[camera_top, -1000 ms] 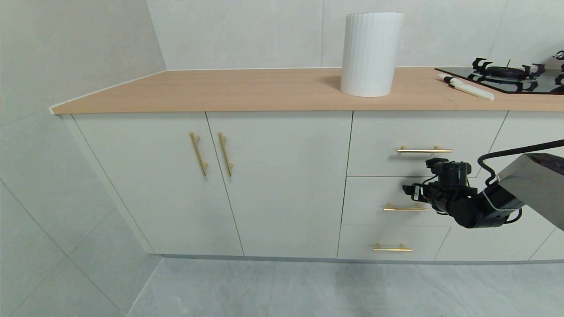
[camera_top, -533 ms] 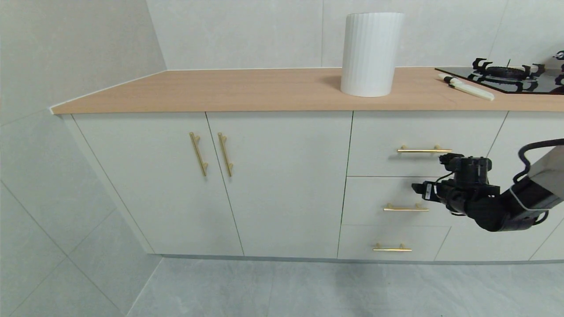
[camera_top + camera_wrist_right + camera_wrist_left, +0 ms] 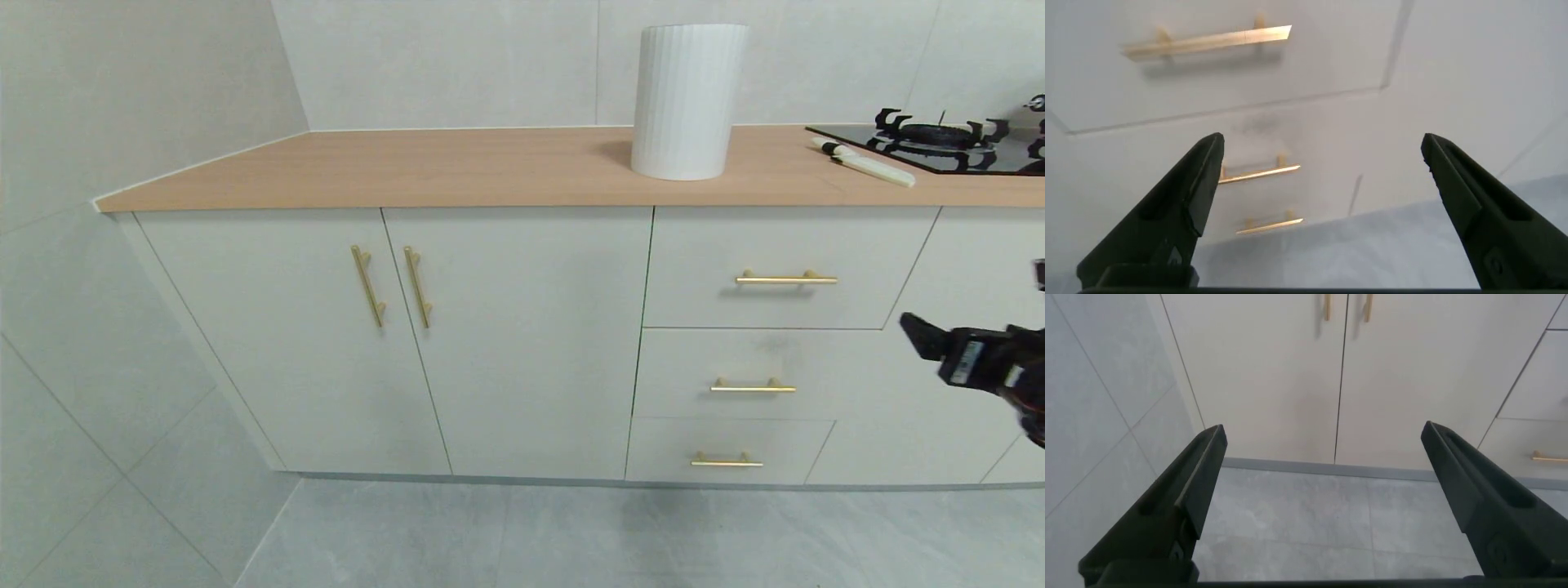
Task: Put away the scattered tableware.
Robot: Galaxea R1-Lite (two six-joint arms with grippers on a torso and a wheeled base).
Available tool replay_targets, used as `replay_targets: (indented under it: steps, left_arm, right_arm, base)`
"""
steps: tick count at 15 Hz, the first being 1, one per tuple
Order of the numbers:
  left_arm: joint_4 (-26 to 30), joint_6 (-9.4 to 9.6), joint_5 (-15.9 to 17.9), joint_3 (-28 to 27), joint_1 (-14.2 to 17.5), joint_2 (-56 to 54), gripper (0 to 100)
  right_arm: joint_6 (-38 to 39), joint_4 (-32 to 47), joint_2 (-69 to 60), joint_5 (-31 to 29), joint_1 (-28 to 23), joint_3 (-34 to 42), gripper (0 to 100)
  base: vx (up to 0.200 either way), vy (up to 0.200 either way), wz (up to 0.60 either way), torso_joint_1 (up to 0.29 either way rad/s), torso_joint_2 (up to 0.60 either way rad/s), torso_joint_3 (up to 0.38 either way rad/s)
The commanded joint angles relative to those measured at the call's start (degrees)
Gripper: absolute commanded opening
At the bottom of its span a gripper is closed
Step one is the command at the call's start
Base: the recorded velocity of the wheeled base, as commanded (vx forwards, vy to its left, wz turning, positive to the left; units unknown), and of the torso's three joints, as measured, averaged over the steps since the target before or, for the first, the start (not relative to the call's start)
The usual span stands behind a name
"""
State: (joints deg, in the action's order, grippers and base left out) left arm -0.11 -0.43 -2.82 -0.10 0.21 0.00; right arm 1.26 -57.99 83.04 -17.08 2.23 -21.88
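Observation:
A tall white ribbed container [image 3: 687, 100] stands on the wooden countertop [image 3: 424, 167]. A cream-coloured utensil [image 3: 867, 162] lies on the counter beside the black gas hob [image 3: 939, 143]. My right gripper [image 3: 927, 339] hangs at the far right, level with the middle drawer and apart from its handle [image 3: 752, 388]. In the right wrist view this gripper [image 3: 1321, 147] is open with nothing between its fingers, facing the drawer fronts. My left gripper [image 3: 1323, 433] is open too and holds nothing, low above the floor before the cupboard doors.
Three drawers with gold handles are stacked at the right: top [image 3: 785, 279], middle [image 3: 1259, 173], bottom [image 3: 727, 463]. All are closed. A closed double-door cupboard [image 3: 392, 286] sits left of them. A tiled wall closes the left side. Grey floor [image 3: 522, 531] lies in front.
My right arm has pulled back to the right, away from the middle drawer handle, and now shows at the picture's edge. The drawers stay closed.

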Motion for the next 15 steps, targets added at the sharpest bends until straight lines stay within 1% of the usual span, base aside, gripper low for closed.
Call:
replay_targets:
  steps: [1,3,4,5,6,7,8,10,12,14,15]
  left_arm:
    - [0.0,-0.01,0.0,0.0,0.1,0.0,100]
    - [-0.1,-0.01,0.0,0.0,0.0,0.0,100]
    - [-0.1,-0.01,0.0,0.0,0.0,0.0,100]
    - [0.0,-0.01,0.0,0.0,0.0,0.0,100]
    - [-0.1,-0.01,0.0,0.0,0.1,0.0,100]
    - [-0.1,-0.01,0.0,0.0,0.0,0.0,100]
    - [0.0,-0.01,-0.1,0.0,0.1,0.0,100]
    - [-0.1,-0.01,0.0,0.0,0.0,0.0,100]
    - [0.0,-0.01,-0.1,0.0,0.1,0.0,100]
    - [-0.1,-0.01,0.0,0.0,0.0,0.0,100]
    - [-0.1,-0.01,-0.1,0.0,0.1,0.0,100]
  right_arm:
    - [-6.0,5.2,-34.2,-1.6,-0.1,14.5,100]
    - [-10.3,19.7,-50.7,-1.7,-0.1,13.9,100]
    - [-11.6,25.6,-56.3,-1.7,-0.1,12.7,100]
    - [-12.2,34.2,-62.7,-1.7,-0.1,10.8,100]
    - [-12.2,45.2,-68.8,-2.3,-0.1,6.9,100]
    - [-12.2,47.5,-69.9,-2.6,-0.1,5.9,100]
    - [-12.2,56.8,-75.7,-5.4,-0.1,2.6,100]
    - [-12.2,59.0,-79.4,-5.9,-0.1,3.0,100]
    - [-12.3,59.5,-83.0,-6.5,-2.0,4.2,100]
    - [-11.9,59.2,-83.0,-7.5,-2.0,5.6,100]
    - [-9.8,58.7,-83.0,-6.9,-2.0,8.9,100]
  base:
    - [0.000,0.000,0.00,0.000,0.00,0.000]
    - [0.000,0.000,0.00,0.000,0.00,0.000]
    - [0.000,0.000,0.00,0.000,0.00,0.000]
    - [0.000,0.000,0.00,0.000,0.00,0.000]
    - [0.000,0.000,0.00,0.000,0.00,0.000]
    - [0.000,0.000,0.00,0.000,0.00,0.000]
    - [0.000,0.000,0.00,0.000,0.00,0.000]
    - [0.000,0.000,0.00,0.000,0.00,0.000]
    - [0.000,0.000,0.00,0.000,0.00,0.000]
    - [0.000,0.000,0.00,0.000,0.00,0.000]
    - [0.000,0.000,0.00,0.000,0.00,0.000]
